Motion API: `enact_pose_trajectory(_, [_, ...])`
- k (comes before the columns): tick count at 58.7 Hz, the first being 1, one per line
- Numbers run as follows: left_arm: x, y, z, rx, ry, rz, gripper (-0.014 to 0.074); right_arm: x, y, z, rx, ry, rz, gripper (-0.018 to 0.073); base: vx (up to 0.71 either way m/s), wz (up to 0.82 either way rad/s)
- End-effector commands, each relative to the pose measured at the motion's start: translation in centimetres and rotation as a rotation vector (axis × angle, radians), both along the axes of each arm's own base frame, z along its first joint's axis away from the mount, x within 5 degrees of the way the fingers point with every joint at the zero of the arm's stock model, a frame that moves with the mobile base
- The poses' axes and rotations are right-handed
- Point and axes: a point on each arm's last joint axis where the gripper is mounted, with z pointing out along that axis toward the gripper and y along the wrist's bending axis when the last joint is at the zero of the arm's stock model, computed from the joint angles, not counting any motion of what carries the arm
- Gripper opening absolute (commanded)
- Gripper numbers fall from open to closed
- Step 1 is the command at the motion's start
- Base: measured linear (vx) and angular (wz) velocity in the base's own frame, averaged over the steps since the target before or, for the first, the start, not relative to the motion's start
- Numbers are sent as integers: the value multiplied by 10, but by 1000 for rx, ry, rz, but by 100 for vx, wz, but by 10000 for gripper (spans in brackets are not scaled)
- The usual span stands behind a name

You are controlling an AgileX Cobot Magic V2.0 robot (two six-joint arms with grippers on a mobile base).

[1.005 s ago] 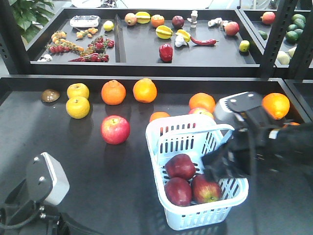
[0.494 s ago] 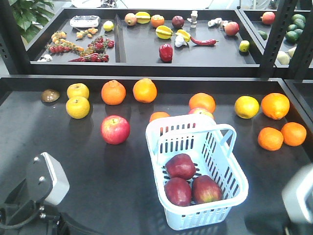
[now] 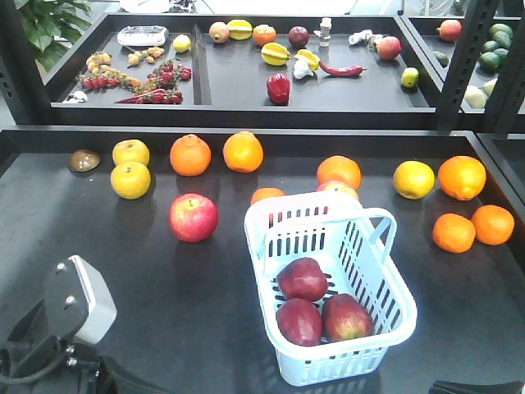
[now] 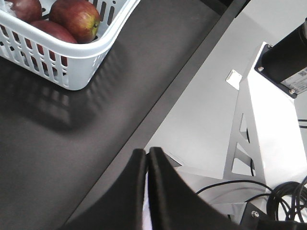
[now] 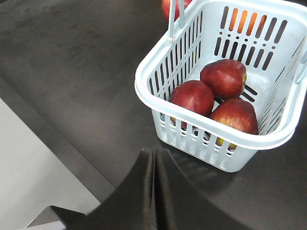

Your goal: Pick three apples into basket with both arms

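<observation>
Three apples (image 3: 316,304) in basket (image 3: 385,328) | oranges (image 3: 217,153), pink apple (image 3: 194,217) around

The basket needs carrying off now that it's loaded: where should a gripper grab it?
Probably the right loop handle, approached from above. It stands upright above the basket rim, leaving an open gap for fingers, well clear of the three apples.

My right arm (image 3: 476,386) barely shows in the front view, only a dark sliver at the bottom edge. My left arm's (image 3: 49,345) lower half runs out of that frame. In my left wrist view the basket (image 4: 72,60) is cropped by the top and left edges, with one of the apples (image 4: 21,7) cut off. Behind the basket, a pinkish apple (image 3: 338,188) and an orange (image 3: 267,195) sit partly hidden.
</observation>
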Motion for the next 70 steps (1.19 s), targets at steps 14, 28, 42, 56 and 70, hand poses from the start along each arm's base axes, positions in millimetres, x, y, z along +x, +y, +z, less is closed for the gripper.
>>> enact_pose_trajectory(14, [1, -3, 12, -64, -19, 28, -6, 5, 1, 13, 42, -67, -26, -6, 0, 0])
enact_pose_trajectory(28, [2, -2, 11, -50, -50, 16, -6, 5, 1, 13, 42, -67, -26, -6, 0, 0])
enact_pose_trajectory(42, [14, 1, 14, -30, -199, 71, -6, 5, 1, 13, 43, -67, -26, -6, 0, 0])
enact_pose_trajectory(56, [15, 14, 7, -19, -210, 246, -6, 5, 1, 13, 43, -67, -26, -6, 0, 0])
enact_pose_trajectory(70, [-9, 51, -32, -84, -302, 493, -6, 5, 1, 13, 43, -67, -26, -6, 0, 0])
